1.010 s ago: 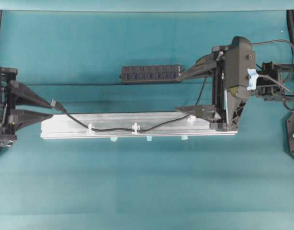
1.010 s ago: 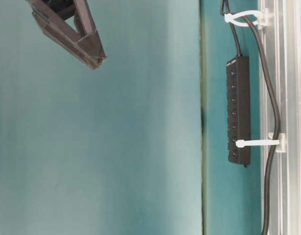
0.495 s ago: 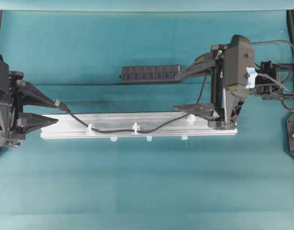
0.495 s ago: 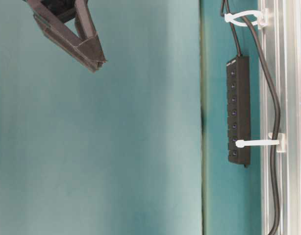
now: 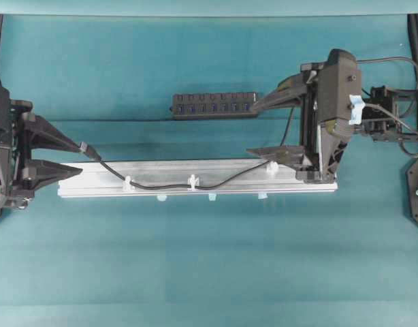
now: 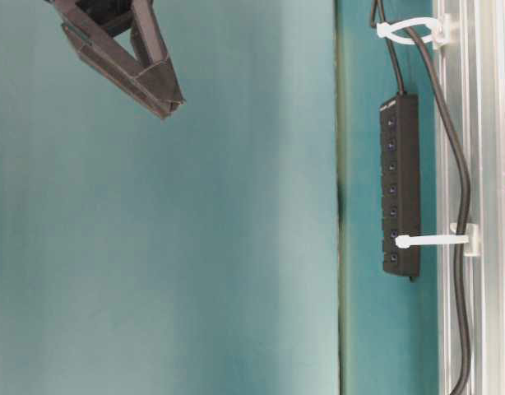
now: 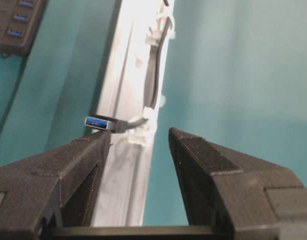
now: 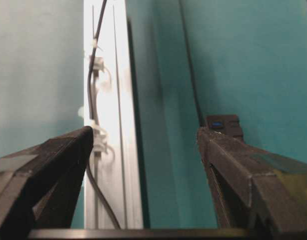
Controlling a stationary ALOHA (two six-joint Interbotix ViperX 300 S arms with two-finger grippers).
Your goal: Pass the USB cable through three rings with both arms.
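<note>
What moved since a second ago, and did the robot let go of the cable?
The left gripper slid a little toward the rail, and the USB cable plug went with it, beside its upper finger. Both grippers stayed open. The right gripper, three rings and hub stayed put.

Work table [image 5: 209, 272] covered in teal cloth. A long silver aluminium rail [image 5: 195, 189] lies lengthwise across its middle, running from near the left edge toward the right. A black multi-port hub [image 5: 214, 105] lies parallel to the rail on its far side, apart from it, with its black cord [image 5: 288, 126] leading off to the right.
</note>
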